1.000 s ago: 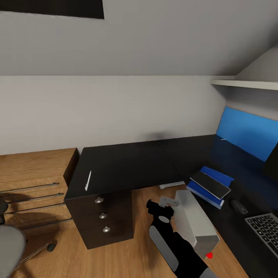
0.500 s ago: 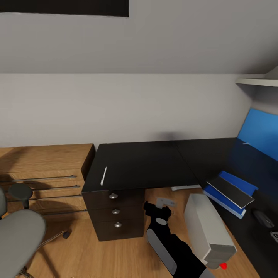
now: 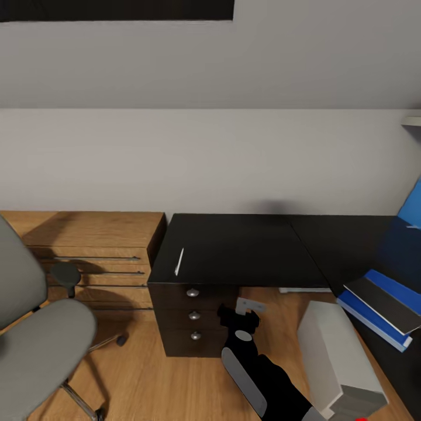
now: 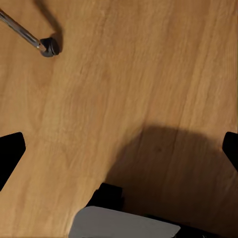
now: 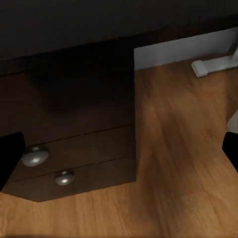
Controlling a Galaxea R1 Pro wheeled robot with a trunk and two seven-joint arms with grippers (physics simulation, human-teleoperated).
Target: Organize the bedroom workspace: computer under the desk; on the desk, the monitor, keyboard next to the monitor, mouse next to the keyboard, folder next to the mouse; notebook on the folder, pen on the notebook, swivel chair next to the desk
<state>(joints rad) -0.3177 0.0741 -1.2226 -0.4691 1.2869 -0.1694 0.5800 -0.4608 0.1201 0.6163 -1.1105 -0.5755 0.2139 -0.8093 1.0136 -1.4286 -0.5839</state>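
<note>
The black desk [image 3: 251, 248] stands against the grey wall, and the white pen [image 3: 179, 261] lies near its left edge above the drawer unit [image 3: 193, 318] with round knobs. At the right, a dark notebook [image 3: 390, 304] lies on the blue folder [image 3: 368, 313] on the desk. The white-grey computer [image 3: 339, 359] stands on the floor under the desk. The grey swivel chair [image 3: 41, 342] is at the left. My right gripper [image 3: 237, 316] hangs in front of the drawers, open and empty [image 5: 119, 153]. My left gripper [image 4: 119, 153] is open over bare floor.
A low wooden drawer cabinet [image 3: 88, 245] adjoins the desk on the left. A chair castor [image 4: 49, 47] rests on the plank floor. A blue panel [image 3: 412, 213] shows at the right edge, a dark skylight [image 3: 117, 9] at the top.
The whole view has swung left: the chair has come further into the picture, and the keyboard and mouse have left it at the right. The pen and folder stack have not moved on the desk.
</note>
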